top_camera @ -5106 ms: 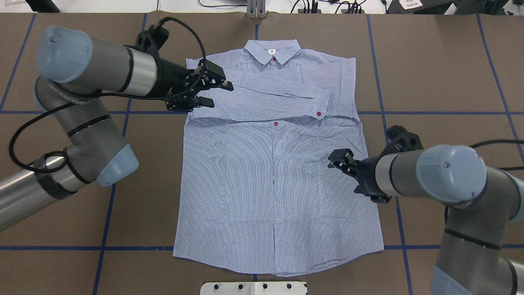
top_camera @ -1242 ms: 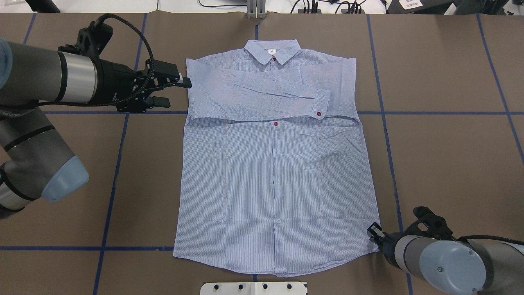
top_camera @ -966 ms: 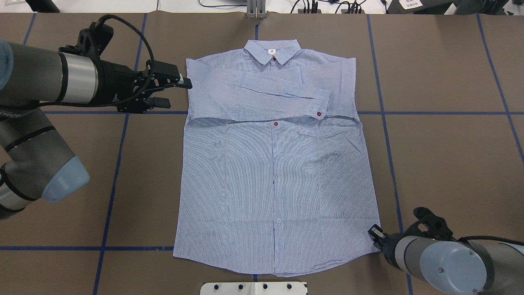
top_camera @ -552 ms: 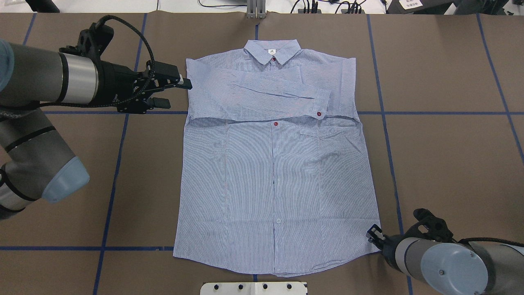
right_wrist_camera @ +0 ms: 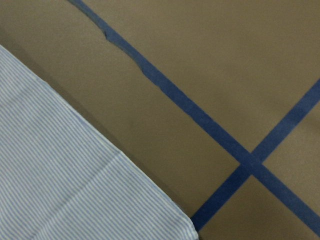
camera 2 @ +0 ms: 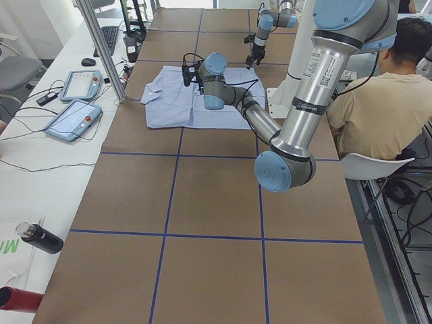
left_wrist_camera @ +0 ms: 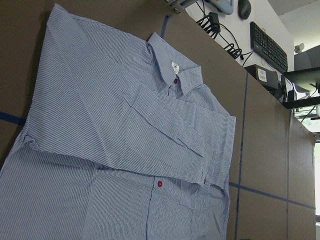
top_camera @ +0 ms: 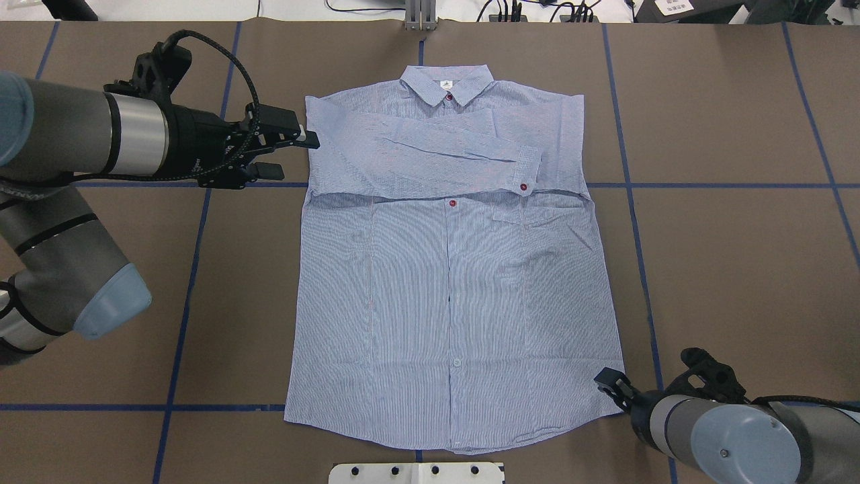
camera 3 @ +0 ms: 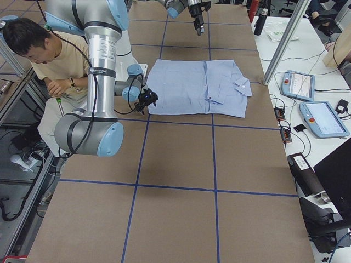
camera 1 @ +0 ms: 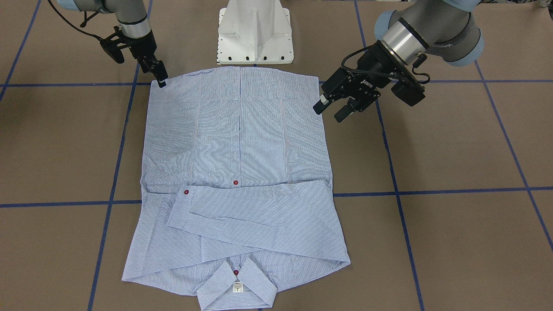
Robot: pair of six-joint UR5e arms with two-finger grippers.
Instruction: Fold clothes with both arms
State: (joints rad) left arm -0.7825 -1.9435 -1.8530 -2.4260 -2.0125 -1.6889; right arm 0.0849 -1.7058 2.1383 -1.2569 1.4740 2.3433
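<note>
shirt [top_camera: 457,302] flat, sleeves crossed | left gripper [top_camera: 294,156] just beside its shoulder: we see the jaws apart, empty | right gripper [top_camera: 608,383] at its hem corner: we cannot tell its spread

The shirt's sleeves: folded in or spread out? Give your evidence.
Folded in. A sleeve lies across the chest of the shirt, its cuff near the pocket; no sleeve sticks out past the sides.
</note>
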